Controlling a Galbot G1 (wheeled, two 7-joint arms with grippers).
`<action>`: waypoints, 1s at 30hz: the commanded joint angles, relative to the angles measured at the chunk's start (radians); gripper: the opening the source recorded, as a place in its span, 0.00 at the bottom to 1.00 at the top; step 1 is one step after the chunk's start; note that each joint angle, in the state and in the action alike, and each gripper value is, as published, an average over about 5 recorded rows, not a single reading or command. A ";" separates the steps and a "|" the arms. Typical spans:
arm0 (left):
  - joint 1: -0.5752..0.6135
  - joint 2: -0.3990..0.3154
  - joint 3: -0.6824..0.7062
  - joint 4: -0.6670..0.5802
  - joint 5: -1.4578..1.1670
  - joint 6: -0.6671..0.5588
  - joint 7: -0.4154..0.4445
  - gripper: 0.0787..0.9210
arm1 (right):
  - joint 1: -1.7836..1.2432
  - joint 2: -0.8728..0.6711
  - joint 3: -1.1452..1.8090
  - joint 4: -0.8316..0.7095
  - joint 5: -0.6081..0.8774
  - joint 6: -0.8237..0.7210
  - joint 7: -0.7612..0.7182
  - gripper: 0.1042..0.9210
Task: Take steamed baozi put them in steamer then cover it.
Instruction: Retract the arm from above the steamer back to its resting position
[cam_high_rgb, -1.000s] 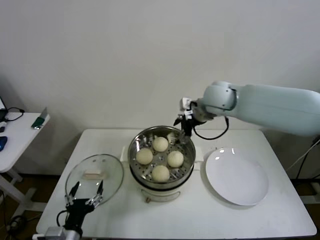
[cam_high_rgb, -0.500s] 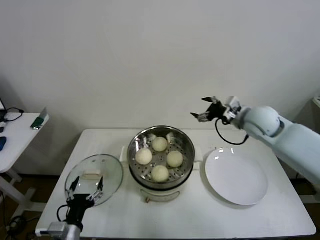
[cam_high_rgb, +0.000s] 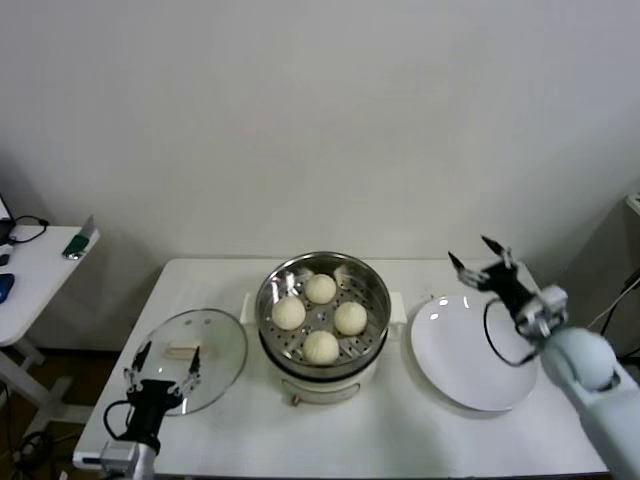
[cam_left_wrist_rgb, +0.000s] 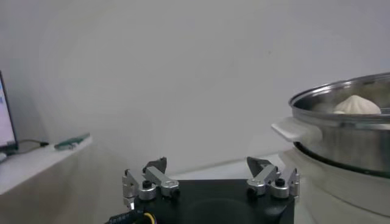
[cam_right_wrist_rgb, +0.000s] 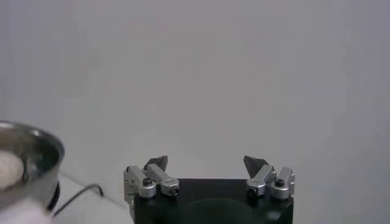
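Observation:
Several cream-white baozi (cam_high_rgb: 321, 288) lie in the shiny steel steamer (cam_high_rgb: 375, 300) at the table's middle. One baozi (cam_left_wrist_rgb: 356, 105) peeks over the steamer rim (cam_left_wrist_rgb: 341, 115) in the left wrist view. The steamer is uncovered. Its glass lid (cam_high_rgb: 225, 350) lies flat on the table to the left. My left gripper (cam_high_rgb: 166, 354) hovers open and empty at the lid's near edge. Over the far rim of the white plate (cam_high_rgb: 470, 360), right of the steamer, my right gripper (cam_high_rgb: 470, 250) is open and holds nothing. The steamer's edge (cam_right_wrist_rgb: 30, 152) shows in the right wrist view.
A white side table (cam_high_rgb: 40, 270) with a green item and cables stands at far left. The lid's white handle (cam_high_rgb: 182, 350) faces up. Both wrist views show open jaws, left gripper (cam_left_wrist_rgb: 207, 163) and right gripper (cam_right_wrist_rgb: 207, 161), against the bare wall.
My right arm has swung from the steamer's back rim out to the right, ending over the plate's far edge, empty. The left gripper has drifted slightly left by the lid.

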 joint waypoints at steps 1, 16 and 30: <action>0.001 0.038 -0.009 0.008 0.098 -0.061 -0.063 0.88 | -0.462 0.273 0.308 0.015 -0.068 0.307 -0.002 0.88; -0.040 0.120 -0.018 0.188 1.075 -0.178 -0.471 0.88 | -0.498 0.435 0.215 0.035 -0.134 0.345 0.007 0.88; -0.160 0.120 0.022 0.537 1.334 -0.156 -0.548 0.88 | -0.498 0.458 0.210 0.042 -0.139 0.358 0.012 0.88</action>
